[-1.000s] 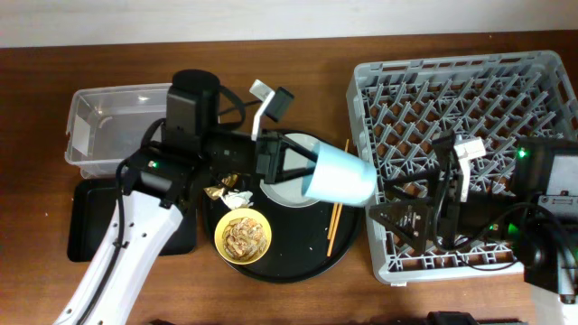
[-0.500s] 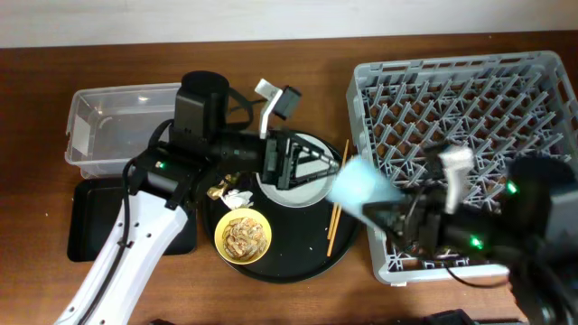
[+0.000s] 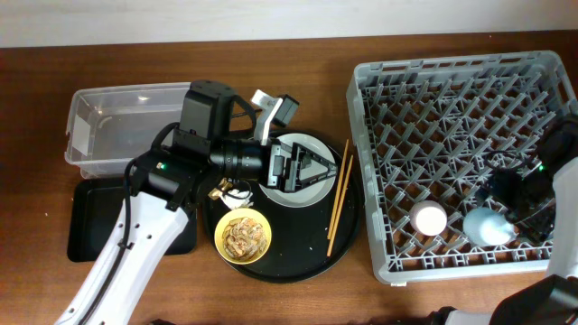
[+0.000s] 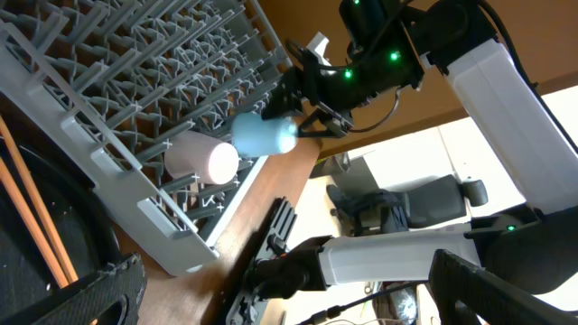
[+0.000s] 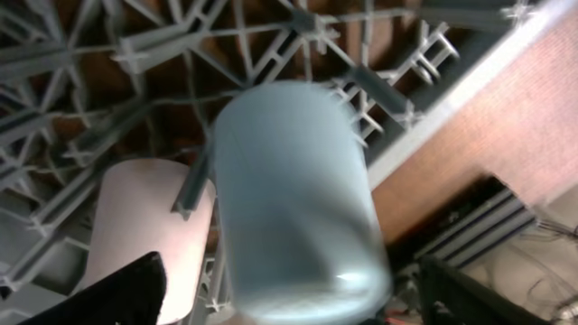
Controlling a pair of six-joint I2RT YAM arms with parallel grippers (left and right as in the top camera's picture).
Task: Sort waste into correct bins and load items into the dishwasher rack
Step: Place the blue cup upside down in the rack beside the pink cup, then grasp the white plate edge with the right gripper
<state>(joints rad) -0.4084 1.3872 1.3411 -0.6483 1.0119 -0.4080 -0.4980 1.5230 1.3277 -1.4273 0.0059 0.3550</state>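
The small blue cup (image 3: 488, 226) lies on its side in the front right of the dishwasher rack (image 3: 452, 65), beside the small pink cup (image 3: 429, 218). My right gripper (image 5: 298, 293) is open around the blue cup (image 5: 293, 199), with a gap showing on each side. My left gripper (image 3: 302, 169) hangs open and empty over the pale plate (image 3: 298, 143). The yellow bowl (image 3: 242, 236) holds brownish food scraps. Wooden chopsticks (image 3: 339, 199) lie right of the plate. The gold foil wrapper (image 3: 218, 190) and white tissue (image 3: 237, 195) sit under my left arm.
Plate, bowl, chopsticks and waste all rest on a large round black tray (image 3: 289, 260). The clear tub (image 3: 117, 135) stands at the back left, with the shallow black tray (image 3: 86, 226) in front of it. The rack fills the table's right side.
The blue cup went from my left gripper to my right one, which carried it to the rack's front right. My left gripper opened and drew back over the plate.
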